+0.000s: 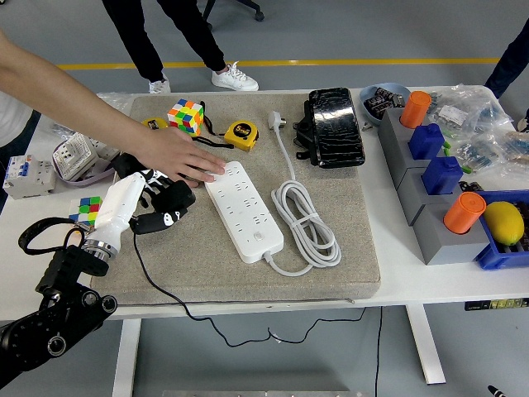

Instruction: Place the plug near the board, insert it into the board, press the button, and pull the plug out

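On the left of the grey mat (248,273), left hand (132,201) with fingers (169,217) curled round a black plug (169,197) — held clear of the white power strip (243,210), just to its left, not in any socket. Black cord (161,285) trailing from the plug down over the desk (397,277) edge. Person's hand (183,155) reaching in from the upper left, palm down, fingertips pressing the strip's far end. White cable (306,217) coiled to the right of the strip, its own plug (277,121) lying near the mat's far edge. Beyond the person's hand — a colour cube (186,116) and a yellow tape measure (240,133). Further right, a black pouch (334,126). Right edge of the desk: grey blocks (430,215) with orange and blue caps, and a lemon (504,222) in a blue tray (496,256). Right hand out of view.
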